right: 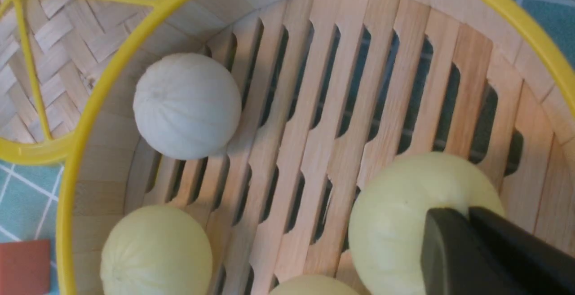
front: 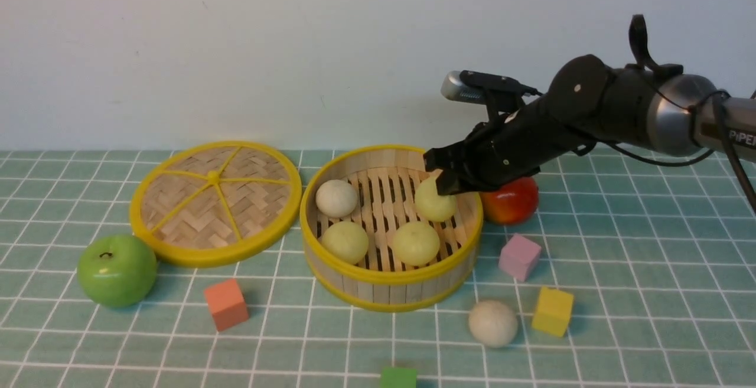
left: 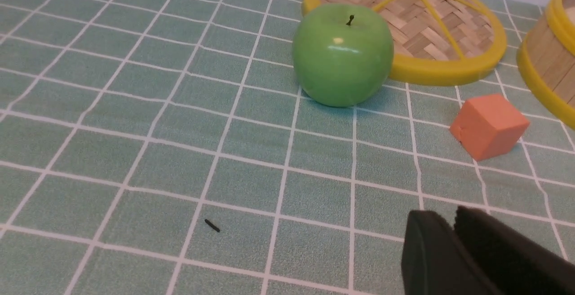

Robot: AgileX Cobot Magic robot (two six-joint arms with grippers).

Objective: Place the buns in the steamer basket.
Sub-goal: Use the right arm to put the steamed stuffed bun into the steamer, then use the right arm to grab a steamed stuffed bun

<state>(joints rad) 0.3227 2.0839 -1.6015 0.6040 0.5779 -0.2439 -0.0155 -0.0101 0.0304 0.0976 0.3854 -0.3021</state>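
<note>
A: We see the basket [front: 391, 270] mid-table with four buns inside: white bun [front: 336, 198] at 10 o'clock, yellow bun [front: 345, 241] at 8, another [front: 415, 243] at 5, and a third [front: 434, 200] at 2.

B: We have the right gripper [front: 444, 176] over the basket's 2 o'clock rim, right on that third bun. Both dark fingers show clearly in the wrist view, lying across the bun. The gripper is barely open and holds nothing.

A: The fifth bun [front: 492, 323], off-white, sits outside on the cloth [front: 649, 293], at 5 o'clock from the basket.

B: We note clutter around it: yellow cube [front: 553, 311] just beside it at 3 o'clock, pink cube [front: 519, 256] near at 12, green cube [front: 398, 377] at 8 by the frame edge.

A: The red apple [front: 512, 200] touches or nearly touches the basket wall at 3 o'clock, partly hidden under the right arm.

B: The lid [front: 215, 202] lies flat at 9 o'clock of the basket, just beside it. Green apple [front: 117, 270] sits at the lid's 7 o'clock, orange cube [front: 225, 303] near the basket's 8.

A: For the left gripper [left: 453, 241], only the wrist view shows it, with the fingers slightly apart, nothing between.
</note>
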